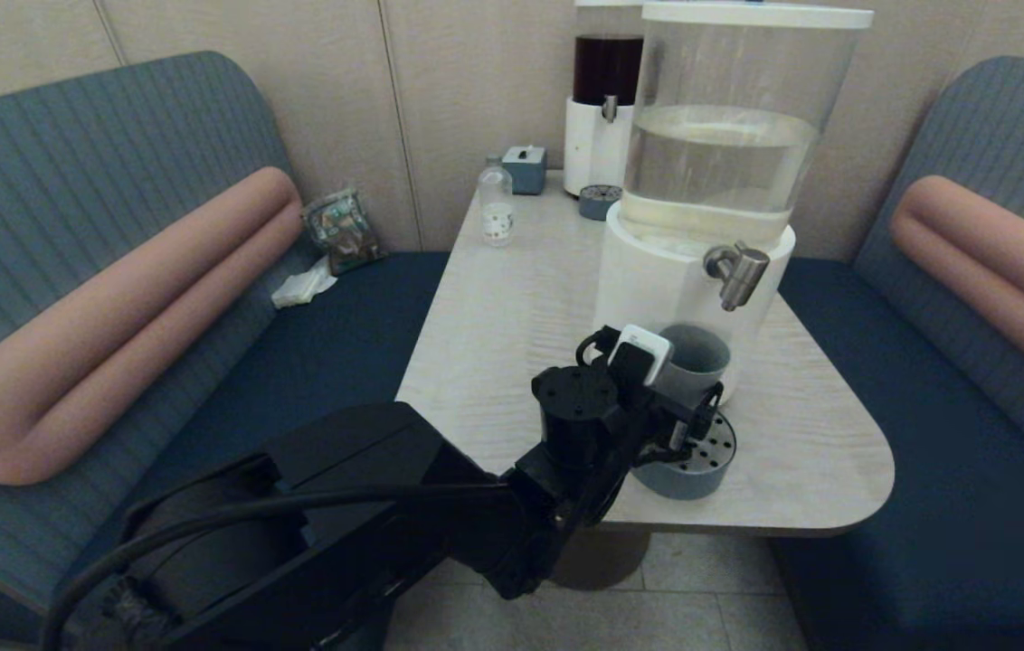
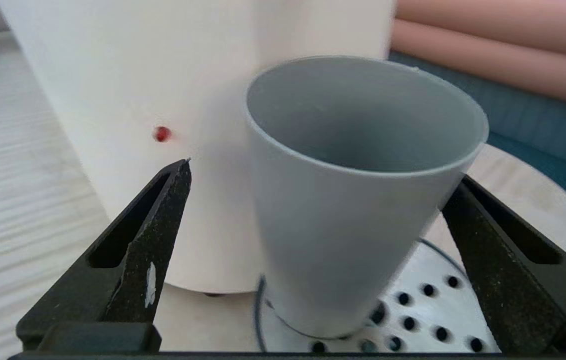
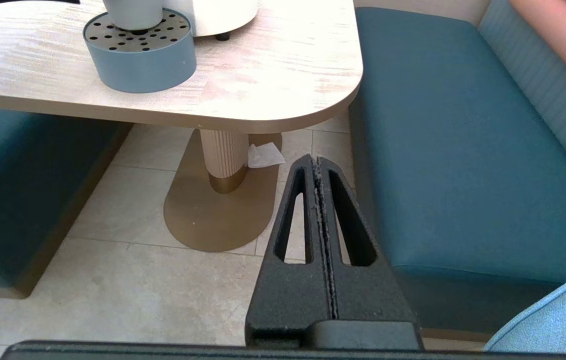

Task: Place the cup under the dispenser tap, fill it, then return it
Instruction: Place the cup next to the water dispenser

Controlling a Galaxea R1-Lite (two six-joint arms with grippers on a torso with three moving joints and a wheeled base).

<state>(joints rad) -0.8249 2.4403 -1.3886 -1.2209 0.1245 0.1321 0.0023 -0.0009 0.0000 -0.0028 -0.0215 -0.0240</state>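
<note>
The left gripper [image 2: 313, 200] has its black, gritty fingers [image 2: 163, 220] spread wide on either side of the cup [image 2: 348, 210], one finger clearly apart from it. The cup is a smooth matte grey-blue tumbler, tapered, handleless and empty. It stands upright on the round perforated metal tray [image 1: 702, 457], below the brushed-steel dispenser tap [image 1: 736, 271] and against the dispenser's white base [image 1: 657, 280]. The right gripper [image 3: 319, 165], fingers pressed together, hangs low beside the pale wood-grain table [image 3: 273, 85].

A small clear bottle [image 1: 496, 211] stands near a dark-liquid dispenser [image 1: 603, 99].
</note>
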